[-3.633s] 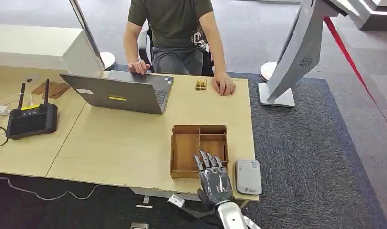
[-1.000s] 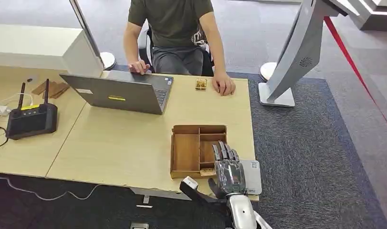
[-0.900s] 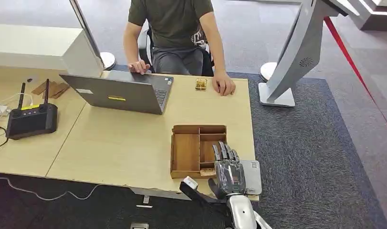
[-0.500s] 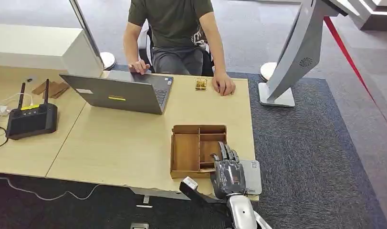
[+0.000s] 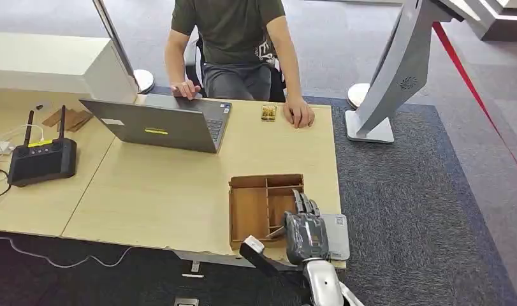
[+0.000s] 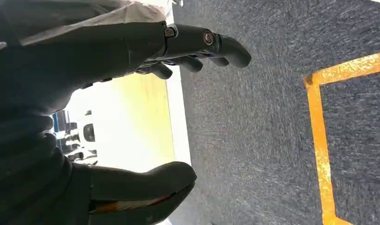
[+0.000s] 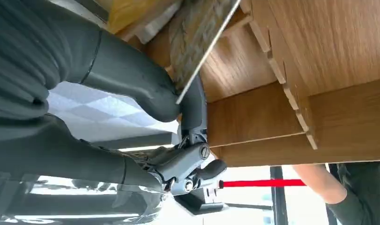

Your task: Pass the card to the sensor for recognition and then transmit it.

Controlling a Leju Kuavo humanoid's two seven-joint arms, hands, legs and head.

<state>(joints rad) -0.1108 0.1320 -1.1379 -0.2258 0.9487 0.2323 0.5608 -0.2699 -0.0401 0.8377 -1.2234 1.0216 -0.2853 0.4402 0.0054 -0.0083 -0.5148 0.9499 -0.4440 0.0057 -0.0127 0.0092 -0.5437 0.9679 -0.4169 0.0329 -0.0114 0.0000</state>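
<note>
The wooden tray (image 5: pixel 249 204) has slid a bit toward the table's (image 5: pixel 166 191) near edge. The right hand (image 5: pixel 305 233) pinches a thin flat card (image 7: pixel 202 42) with thumb and fingers (image 7: pixel 131 75), tilted over the tray's right part. A grey sensor (image 5: pixel 337 233) lies just beside the tray. The left hand (image 6: pixel 85 117) hangs with fingers spread over dark carpet (image 6: pixel 253 131).

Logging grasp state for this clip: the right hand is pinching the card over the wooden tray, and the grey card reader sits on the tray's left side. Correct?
One detail is off. In the head view the grey card reader lies to the right of the wooden tray, at the table's corner. The rest holds: the right hand pinches the card over the tray, as the right wrist view shows.
</note>
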